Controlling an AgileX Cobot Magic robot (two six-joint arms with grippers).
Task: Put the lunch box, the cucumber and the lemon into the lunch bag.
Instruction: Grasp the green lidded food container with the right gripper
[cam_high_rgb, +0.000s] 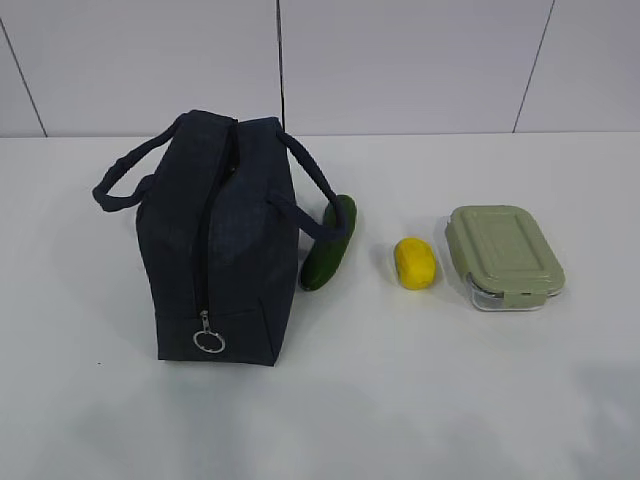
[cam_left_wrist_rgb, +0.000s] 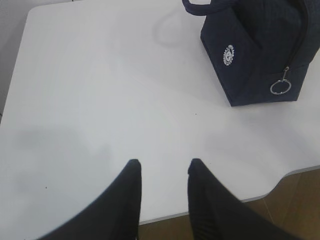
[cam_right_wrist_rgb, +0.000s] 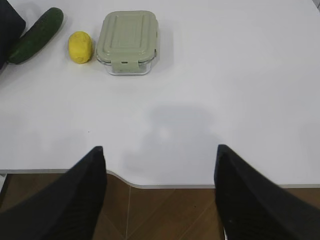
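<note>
Right wrist view: our right claw (cam_right_wrist_rgb: 160, 165) gapes empty, lunch box (cam_right_wrist_rgb: 129, 41) ahead-left; zipped lunch bag (cam_high_rgb: 220, 240) needs opening first.

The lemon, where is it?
In the exterior view the lemon sits on the table right of centre, between the cucumber and the lunch box.
</note>
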